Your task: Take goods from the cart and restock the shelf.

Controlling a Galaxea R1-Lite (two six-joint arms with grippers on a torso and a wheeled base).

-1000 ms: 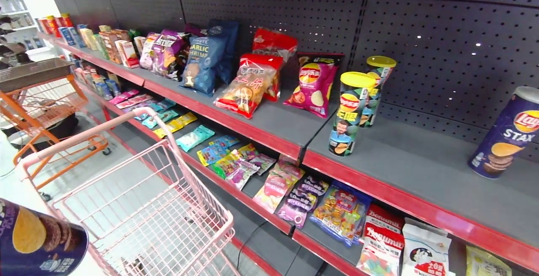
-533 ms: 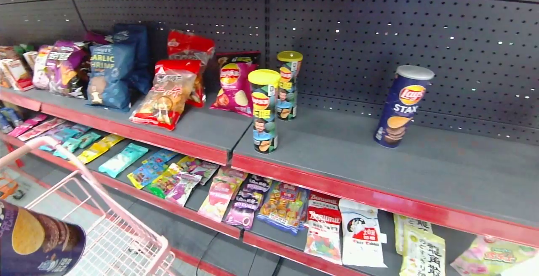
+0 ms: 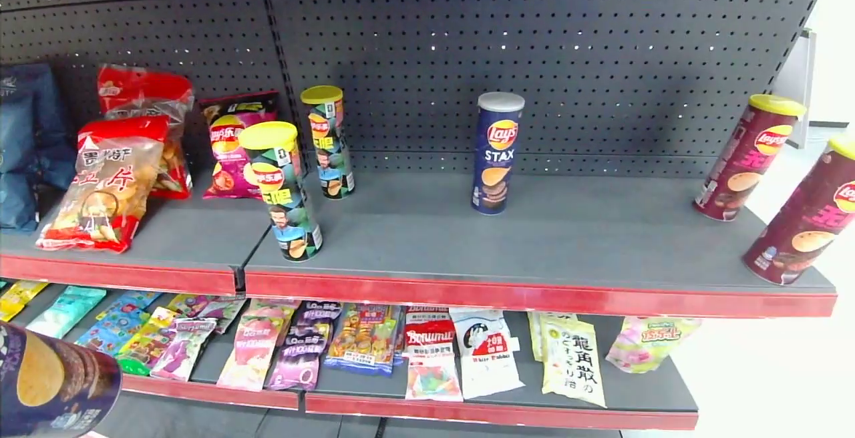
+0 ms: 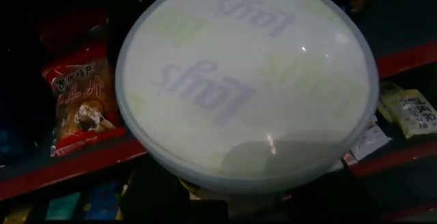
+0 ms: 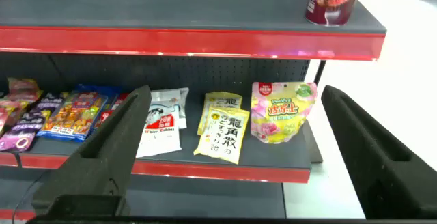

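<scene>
A dark blue chips can (image 3: pixel 47 384) with a chip picture hangs at the lower left of the head view, below the shelf's front. My left gripper is shut on it, and its pale round lid (image 4: pixel 246 80) faces the left wrist camera. The grey upper shelf board (image 3: pixel 568 238) carries a matching blue can (image 3: pixel 497 151) standing upright near the back. My right gripper (image 5: pixel 232 162) is open with nothing between its dark fingers (image 5: pixel 102 162), and it is level with the lower shelf (image 5: pixel 225 169).
Two yellow-lidded cans (image 3: pixel 280 191) (image 3: pixel 327 141) stand left of the blue one. Two maroon cans (image 3: pixel 748 157) (image 3: pixel 808 217) stand at the shelf's right end. Snack bags (image 3: pixel 107 184) fill the left. Flat packets (image 3: pixel 427 351) cover the lower shelf. Bare board lies between the can groups.
The head camera has swung right, so the pink cart has left the picture and the shelf's right end with the maroon cans has come in. The held can stays at lower left.
</scene>
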